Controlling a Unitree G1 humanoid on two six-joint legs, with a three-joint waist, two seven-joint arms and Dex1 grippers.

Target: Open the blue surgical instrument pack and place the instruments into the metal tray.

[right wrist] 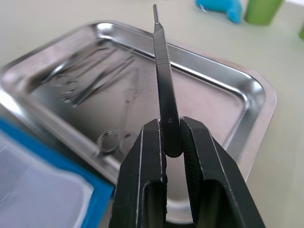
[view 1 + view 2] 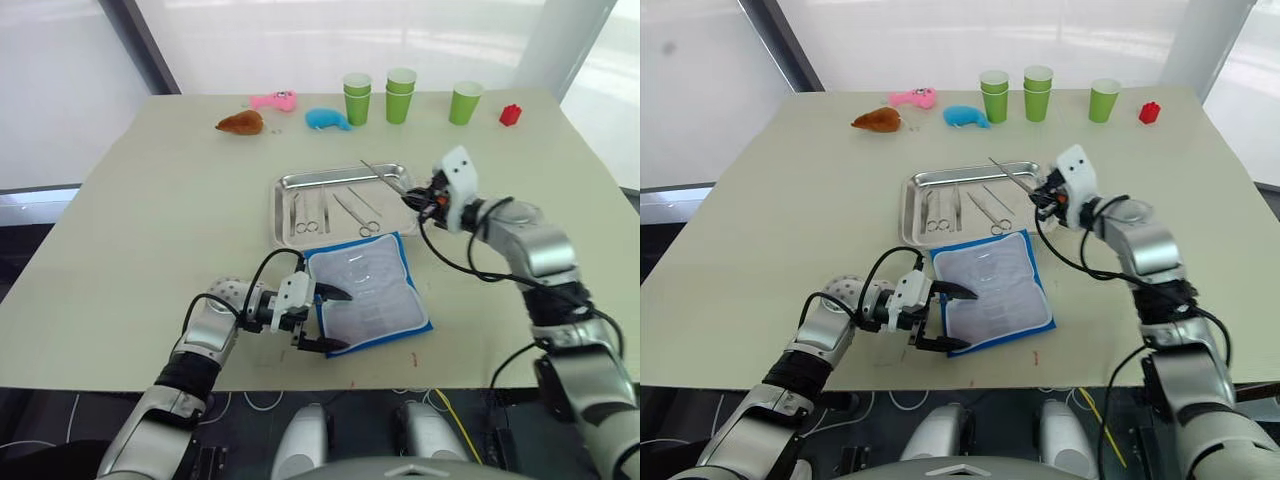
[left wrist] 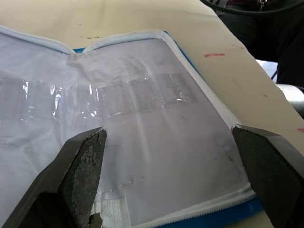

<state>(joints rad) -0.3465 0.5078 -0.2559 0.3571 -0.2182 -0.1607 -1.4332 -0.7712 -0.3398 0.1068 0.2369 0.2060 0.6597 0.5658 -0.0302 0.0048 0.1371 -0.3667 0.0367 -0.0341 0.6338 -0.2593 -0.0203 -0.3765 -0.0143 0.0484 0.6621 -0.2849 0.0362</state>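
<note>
Steel tray [image 2: 282,215] sits mid-table with several instruments [image 2: 335,212] already lying in it, scissors and forceps side by side. Just in front of it, touching or nearly so, the pack [image 2: 370,292] lies open, pale lining up and blue edge showing; its pockets look empty, though the clear plastic makes that hard to confirm. The right gripper [image 1: 172,142] is clamped on the butt end of a thin flat handle [image 1: 162,71], probably a scalpel handle, which juts out over the tray's right part. Held by the end like that, the tool can likely be lowered flat beside the others and let go. The left gripper [image 2: 322,320] rests with its fingers [image 3: 78,164] spread wide over the pack's near-left edge, holding nothing; it seems placed to pin the case so it does not slide while tools come out.
</note>
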